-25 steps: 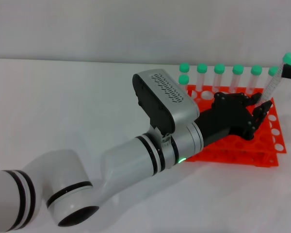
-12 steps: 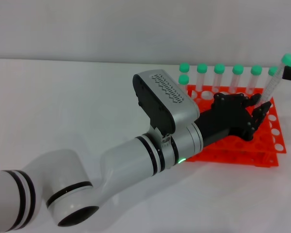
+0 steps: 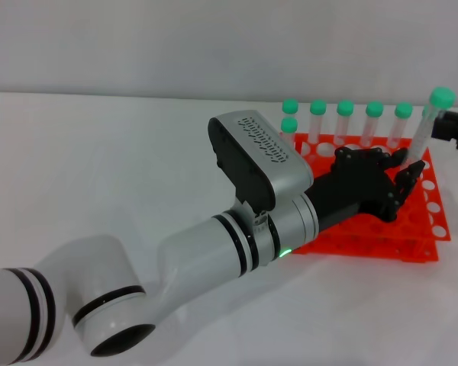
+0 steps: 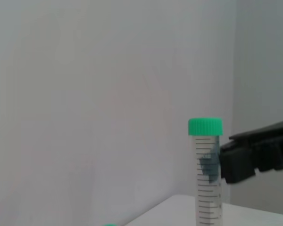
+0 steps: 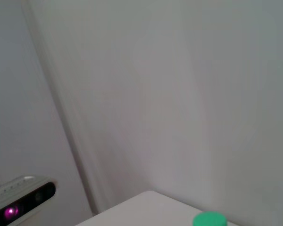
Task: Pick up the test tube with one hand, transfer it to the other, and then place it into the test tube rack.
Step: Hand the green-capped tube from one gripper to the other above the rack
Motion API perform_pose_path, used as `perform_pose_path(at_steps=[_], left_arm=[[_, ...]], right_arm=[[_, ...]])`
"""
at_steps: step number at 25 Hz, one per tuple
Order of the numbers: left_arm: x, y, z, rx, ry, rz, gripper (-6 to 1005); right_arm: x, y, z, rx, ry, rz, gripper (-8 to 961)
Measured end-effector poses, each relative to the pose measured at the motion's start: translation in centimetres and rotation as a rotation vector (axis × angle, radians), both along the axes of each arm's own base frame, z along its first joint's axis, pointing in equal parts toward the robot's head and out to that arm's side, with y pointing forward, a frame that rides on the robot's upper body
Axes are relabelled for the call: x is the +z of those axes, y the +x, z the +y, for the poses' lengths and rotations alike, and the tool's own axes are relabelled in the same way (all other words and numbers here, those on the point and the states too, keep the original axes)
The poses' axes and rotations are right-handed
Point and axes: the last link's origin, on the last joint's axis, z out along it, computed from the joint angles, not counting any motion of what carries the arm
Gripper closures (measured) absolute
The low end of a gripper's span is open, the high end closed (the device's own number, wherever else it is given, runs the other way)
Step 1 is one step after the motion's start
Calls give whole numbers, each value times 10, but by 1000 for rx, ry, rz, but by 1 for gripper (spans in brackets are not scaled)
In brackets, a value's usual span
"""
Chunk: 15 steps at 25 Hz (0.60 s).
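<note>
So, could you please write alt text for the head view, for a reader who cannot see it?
A green-capped test tube stands nearly upright over the far right corner of an orange rack, its lower end at the black left end effector. The right end effector sits beside its cap at the frame's edge. Six more capped tubes stand along the rack's back.

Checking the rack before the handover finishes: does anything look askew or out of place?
One test tube leans, held over the test tube rack in the left hand, while the racked tubes stand upright. The right hand is beside its cap. Nothing is spilled or broken.
</note>
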Motion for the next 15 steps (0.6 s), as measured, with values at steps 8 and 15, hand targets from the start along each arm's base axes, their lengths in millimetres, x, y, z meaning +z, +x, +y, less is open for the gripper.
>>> perform_pose_path(at_steps=[8,15], left_arm=[[0,1,0,-4,-1,4,818],[-2,0,0,-9,-5,25,818]], right_arm=[[-9,-2,-4,48,7,-8,791],[-10,0,-6,54,18,-13,840]])
